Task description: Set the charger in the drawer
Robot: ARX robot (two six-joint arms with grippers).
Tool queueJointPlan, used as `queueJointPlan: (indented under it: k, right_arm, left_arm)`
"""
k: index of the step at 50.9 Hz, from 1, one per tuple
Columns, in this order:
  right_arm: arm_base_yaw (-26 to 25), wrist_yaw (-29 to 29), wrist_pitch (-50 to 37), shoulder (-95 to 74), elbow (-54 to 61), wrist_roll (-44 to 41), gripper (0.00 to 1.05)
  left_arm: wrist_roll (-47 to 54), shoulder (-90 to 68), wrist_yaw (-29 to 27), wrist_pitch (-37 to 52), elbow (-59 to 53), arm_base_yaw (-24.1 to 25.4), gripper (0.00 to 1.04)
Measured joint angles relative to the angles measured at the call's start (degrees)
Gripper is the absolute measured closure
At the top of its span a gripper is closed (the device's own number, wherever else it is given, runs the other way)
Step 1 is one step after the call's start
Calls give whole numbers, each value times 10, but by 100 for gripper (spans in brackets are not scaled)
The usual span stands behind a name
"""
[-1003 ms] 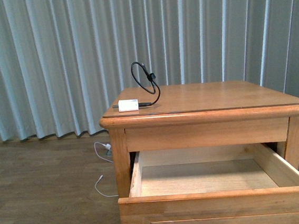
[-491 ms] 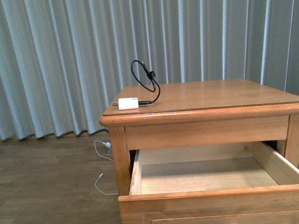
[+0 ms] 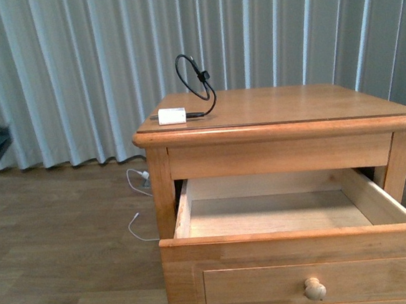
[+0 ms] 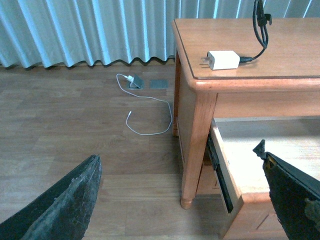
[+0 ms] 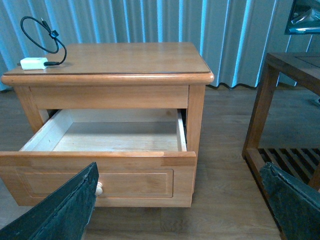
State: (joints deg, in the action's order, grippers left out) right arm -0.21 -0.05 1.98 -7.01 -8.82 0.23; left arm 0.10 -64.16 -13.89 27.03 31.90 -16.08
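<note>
The charger is a small white plug block lying flat near the front left corner of the table top, prongs pointing left, with its thin black cable rising behind it in an upright loop. Below it the drawer stands pulled well out, showing a pale wooden inside, a recessed-panel front and one round knob.

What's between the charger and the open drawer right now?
Nothing loose: between charger and drawer only the nightstand's top edge and front rail, seen in the front view.
</note>
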Motion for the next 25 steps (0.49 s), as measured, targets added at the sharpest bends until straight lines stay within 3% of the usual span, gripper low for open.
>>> queueJointPlan:
  k: [25]
  right_arm:
    - [0,0,0,0,0,0,8]
  left_arm:
    - [5,-361,-23,-57,378,-5,6]
